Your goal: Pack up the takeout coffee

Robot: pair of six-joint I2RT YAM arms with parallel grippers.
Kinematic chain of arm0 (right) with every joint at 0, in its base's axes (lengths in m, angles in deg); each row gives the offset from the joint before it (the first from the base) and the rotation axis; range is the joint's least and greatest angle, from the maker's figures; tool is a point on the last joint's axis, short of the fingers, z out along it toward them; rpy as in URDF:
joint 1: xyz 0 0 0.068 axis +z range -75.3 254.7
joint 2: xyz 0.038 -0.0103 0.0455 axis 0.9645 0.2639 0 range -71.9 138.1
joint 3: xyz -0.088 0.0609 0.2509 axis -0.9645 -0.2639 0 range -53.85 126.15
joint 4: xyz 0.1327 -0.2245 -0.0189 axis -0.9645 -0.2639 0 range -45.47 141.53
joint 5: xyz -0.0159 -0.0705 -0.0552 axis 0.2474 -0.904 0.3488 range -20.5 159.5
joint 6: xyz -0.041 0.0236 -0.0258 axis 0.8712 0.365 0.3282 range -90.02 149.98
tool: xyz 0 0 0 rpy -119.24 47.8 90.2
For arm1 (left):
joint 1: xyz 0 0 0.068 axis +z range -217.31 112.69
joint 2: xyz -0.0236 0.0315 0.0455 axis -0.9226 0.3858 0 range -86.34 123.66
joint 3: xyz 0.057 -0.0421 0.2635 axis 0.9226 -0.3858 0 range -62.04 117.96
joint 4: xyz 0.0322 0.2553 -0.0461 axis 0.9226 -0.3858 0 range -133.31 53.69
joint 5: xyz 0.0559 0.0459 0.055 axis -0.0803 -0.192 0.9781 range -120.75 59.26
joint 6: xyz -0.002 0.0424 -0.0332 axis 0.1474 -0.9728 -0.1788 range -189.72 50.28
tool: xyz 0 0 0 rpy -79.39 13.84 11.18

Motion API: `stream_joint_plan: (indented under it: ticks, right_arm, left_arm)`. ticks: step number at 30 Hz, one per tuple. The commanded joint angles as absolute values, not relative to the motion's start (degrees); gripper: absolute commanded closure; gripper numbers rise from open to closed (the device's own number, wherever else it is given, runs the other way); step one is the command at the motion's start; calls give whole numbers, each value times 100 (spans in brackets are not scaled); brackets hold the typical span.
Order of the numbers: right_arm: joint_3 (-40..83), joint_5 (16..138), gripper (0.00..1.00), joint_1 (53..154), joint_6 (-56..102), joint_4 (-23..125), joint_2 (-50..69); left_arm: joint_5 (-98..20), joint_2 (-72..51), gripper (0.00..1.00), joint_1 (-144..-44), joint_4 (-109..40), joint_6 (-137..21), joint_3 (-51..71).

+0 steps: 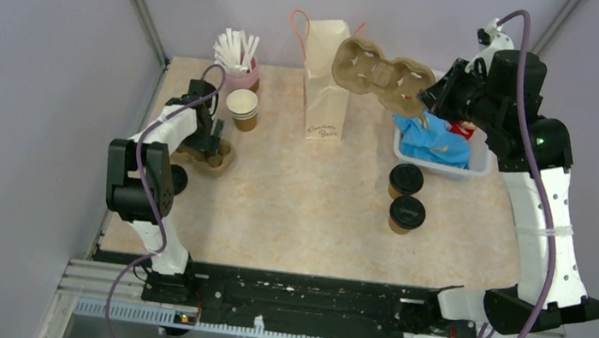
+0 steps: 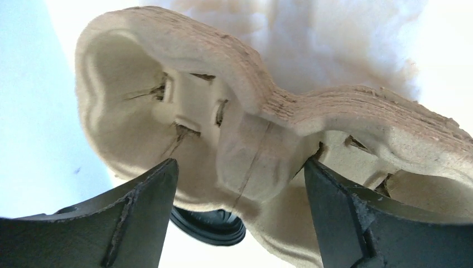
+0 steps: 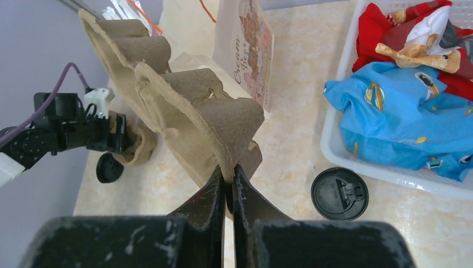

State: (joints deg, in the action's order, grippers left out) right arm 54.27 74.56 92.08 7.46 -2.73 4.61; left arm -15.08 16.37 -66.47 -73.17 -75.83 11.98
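Top external view showed my right pincer [image 1: 422, 100] pressed together on the edge of a pulp cup carrier [image 1: 377, 73]. It held the carrier in the air at about one o'clock, just beside the top of the paper bag [image 1: 325, 77], which stood at twelve. The two lidded coffee cups [image 1: 406, 180] stood close together on the table [image 1: 298, 221] at about three o'clock, just in front of the white basket [image 1: 479, 163] of crumpled cloths [image 1: 435, 143]. My left pincer [image 1: 210, 142] was spread at nine o'clock, its fingers on either side of the narrow middle of a stack of pulp carriers [image 1: 220, 159]; I could not tell whether they touched it. A pink cup [image 1: 244, 81] of straws and a stack of lidless cups [image 1: 243, 109] sat at eleven.
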Motion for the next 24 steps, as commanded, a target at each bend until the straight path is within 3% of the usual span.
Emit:
stream_joint_plan:
  ticks: [1,6,11,16,24]
  right_arm:
    - [5667,7292,100,9187,874,-174,455]
    - [5696,7286,100,9189,839,-126,493]
    - [5697,7280,100,9187,787,-103,465]
    - [5675,7201,100,9184,710,-94,331]
    - [5444,7092,100,9175,636,-109,52]
  left_arm:
    - [-840,988,8,-6617,-7691,-7475,1388]
    - [-1767,626,4,-6632,-7989,-6548,2933]
    - [-3573,763,3,-7057,-7038,-4770,3742]
    - [-3525,1427,3,-7997,-6515,-2987,4369]
    - [-2816,2372,3,-8678,-5251,-3757,5056]
